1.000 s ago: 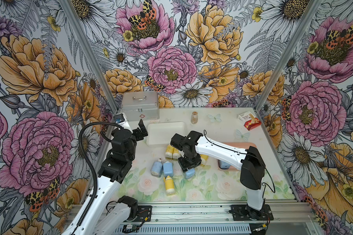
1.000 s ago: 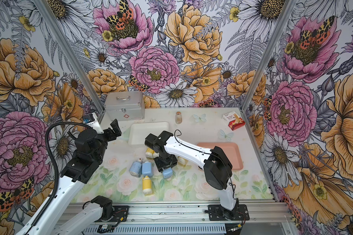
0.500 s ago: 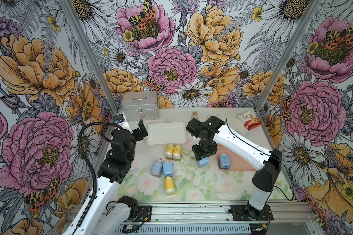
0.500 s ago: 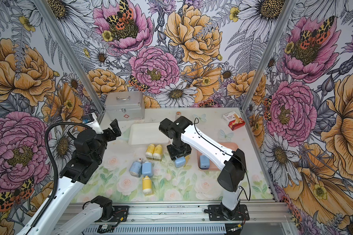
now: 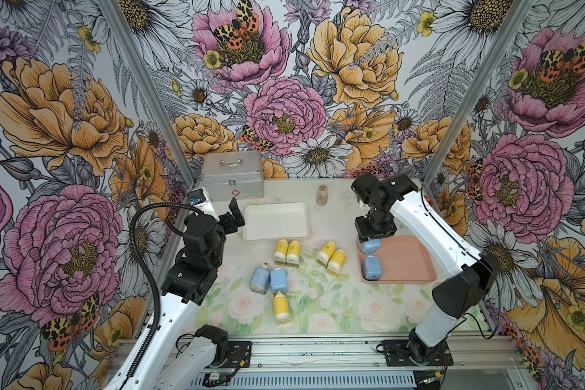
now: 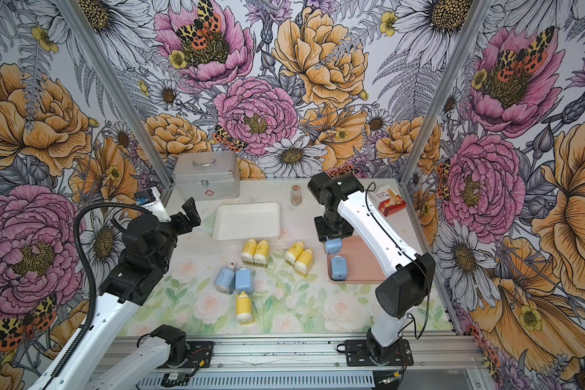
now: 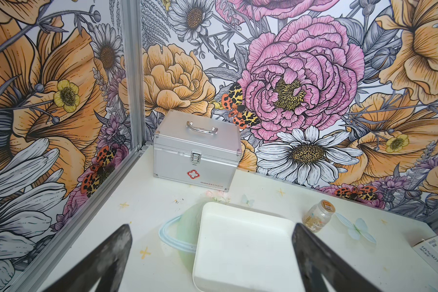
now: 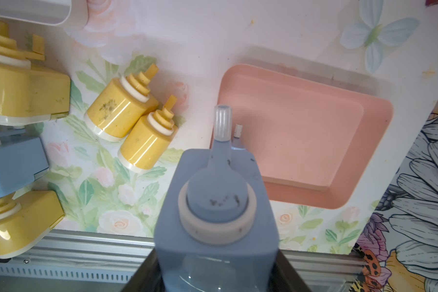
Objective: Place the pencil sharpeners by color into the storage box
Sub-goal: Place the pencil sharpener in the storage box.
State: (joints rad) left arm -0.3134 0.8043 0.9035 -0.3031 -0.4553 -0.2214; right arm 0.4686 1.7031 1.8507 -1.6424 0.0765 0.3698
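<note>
Tabletop (image 5: 335, 304): five yellow, four blue sharpeners (image 5: 280, 305)

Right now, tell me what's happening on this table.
The right gripper is shut on a light blue sharpener, holding it above the edge of the pink tray, where another blue sharpener lies. The left gripper hangs open and empty beside the white tray, which holds nothing. Five yellow sharpeners and two blue sharpeners lie loose on the table.
</note>
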